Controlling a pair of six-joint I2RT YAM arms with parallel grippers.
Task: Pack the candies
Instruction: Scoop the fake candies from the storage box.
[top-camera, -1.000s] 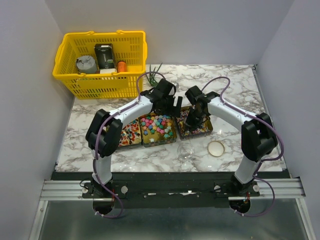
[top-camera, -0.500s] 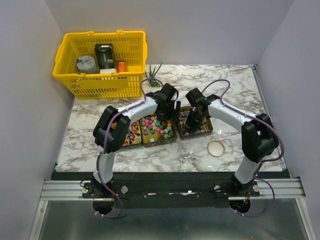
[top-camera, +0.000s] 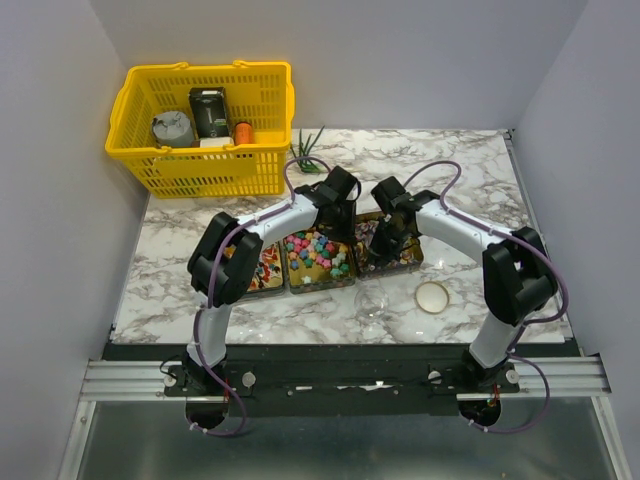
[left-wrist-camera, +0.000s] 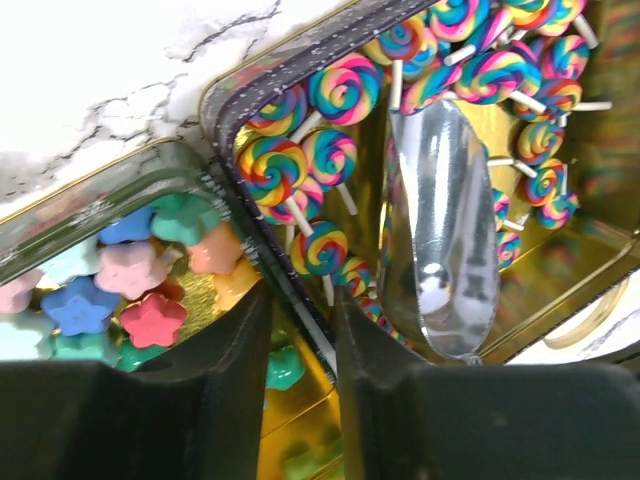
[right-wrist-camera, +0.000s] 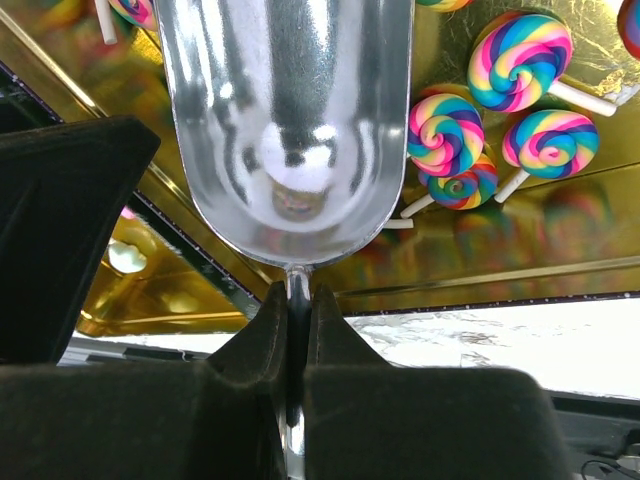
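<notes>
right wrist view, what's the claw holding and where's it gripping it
The right claw is shut on the metal scoop, pinching its thin handle stem just behind the bowl.

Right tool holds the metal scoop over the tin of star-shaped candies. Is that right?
Not quite. The right tool holds the metal scoop over the tin of swirl lollipops, as the right wrist view shows. The star-shaped candies fill the neighbouring tin.
</notes>
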